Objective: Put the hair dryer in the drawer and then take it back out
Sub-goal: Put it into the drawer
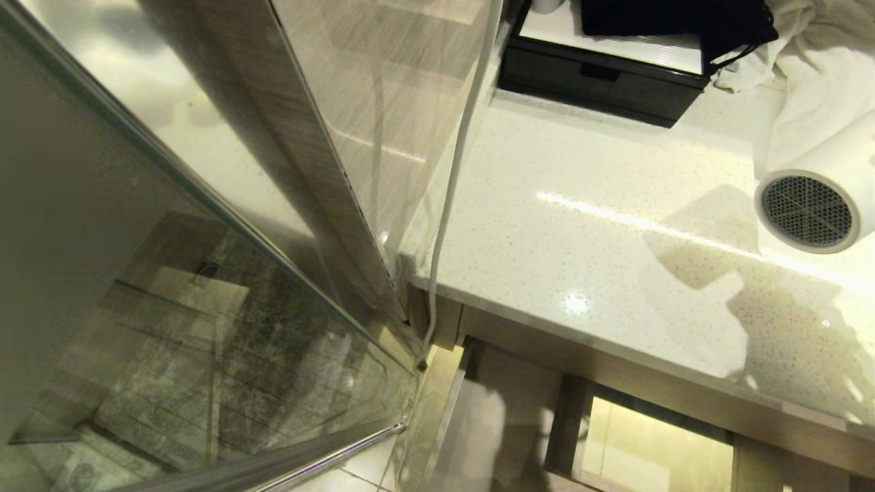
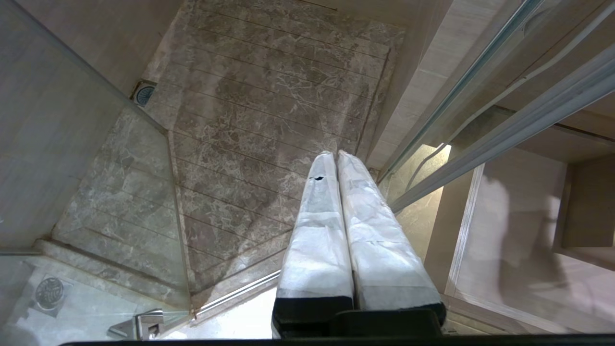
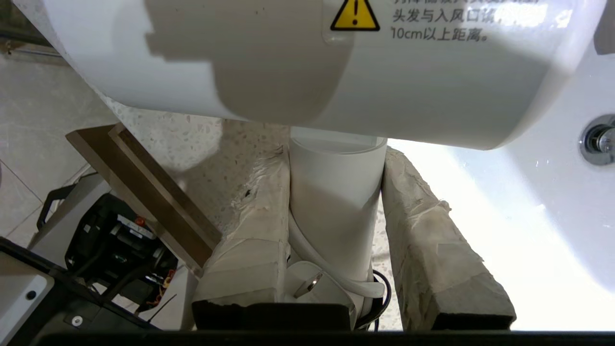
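The white hair dryer (image 1: pixel 813 205) hangs over the speckled counter (image 1: pixel 581 225) at the right edge of the head view, its round mesh grille facing me. In the right wrist view its barrel (image 3: pixel 288 62) fills the far side, and my right gripper (image 3: pixel 336 158) is shut on its handle (image 3: pixel 336 216), the taped fingers pressed on both sides. Its plug and cord are bunched by the palm. The drawer (image 1: pixel 509 403) stands pulled out below the counter edge, pale inside; it also shows beside my parked left gripper (image 2: pixel 336 154), which is shut on nothing, as drawer (image 2: pixel 509 226).
A black box (image 1: pixel 601 75) and a white towel (image 1: pixel 820 61) sit at the back of the counter. A white cord (image 1: pixel 451 171) hangs down the mirror corner. A glass shower door (image 1: pixel 205 287) stands at left. The sink basin (image 3: pixel 528 202) lies beside the dryer.
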### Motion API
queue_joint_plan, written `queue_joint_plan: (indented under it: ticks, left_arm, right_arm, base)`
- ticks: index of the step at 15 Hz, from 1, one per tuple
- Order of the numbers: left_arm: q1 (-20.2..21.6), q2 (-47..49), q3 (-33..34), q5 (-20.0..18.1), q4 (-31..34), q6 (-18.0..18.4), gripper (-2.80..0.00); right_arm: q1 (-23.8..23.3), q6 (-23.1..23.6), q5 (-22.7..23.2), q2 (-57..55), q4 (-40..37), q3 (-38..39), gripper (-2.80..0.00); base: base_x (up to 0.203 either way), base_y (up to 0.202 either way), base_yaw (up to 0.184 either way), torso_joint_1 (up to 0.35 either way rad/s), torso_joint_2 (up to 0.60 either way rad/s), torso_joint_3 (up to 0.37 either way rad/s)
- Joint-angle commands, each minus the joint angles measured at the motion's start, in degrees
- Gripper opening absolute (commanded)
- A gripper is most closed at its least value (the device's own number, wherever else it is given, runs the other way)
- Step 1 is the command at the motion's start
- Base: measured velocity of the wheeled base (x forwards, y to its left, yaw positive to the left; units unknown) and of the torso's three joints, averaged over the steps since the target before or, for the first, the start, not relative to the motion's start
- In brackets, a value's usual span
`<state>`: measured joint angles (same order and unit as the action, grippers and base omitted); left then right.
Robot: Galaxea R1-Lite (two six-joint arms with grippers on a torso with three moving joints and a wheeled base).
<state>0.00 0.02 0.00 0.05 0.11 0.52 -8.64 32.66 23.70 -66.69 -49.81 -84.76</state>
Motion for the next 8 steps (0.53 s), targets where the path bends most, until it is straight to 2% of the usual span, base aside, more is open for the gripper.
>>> queue_joint_plan:
  ticks: [1, 4, 8]
  left_arm:
    - [0.0, -0.02, 0.0, 0.04, -0.02, 0.0, -2.8]
    - [0.0, -0.02, 0.0, 0.04, -0.02, 0.0, -2.8]
    - [0.0, -0.02, 0.0, 0.04, -0.02, 0.0, -2.8]
  right_arm:
    - [-0.81, -0.03, 0.12, 1.36, -0.2, -0.39, -2.8]
    - [-3.08, -0.42, 0.12, 3.06, -0.87, -0.18, -2.8]
    - [-4.97, -4.85, 0.02, 4.64, -1.17, -0.03, -2.8]
  base:
    - [0.0, 0.0, 0.0, 0.0, 0.0, 0.0]
    - [0.0, 0.0, 0.0, 0.0, 0.0, 0.0]
    - [0.0, 0.0, 0.0, 0.0, 0.0, 0.0]
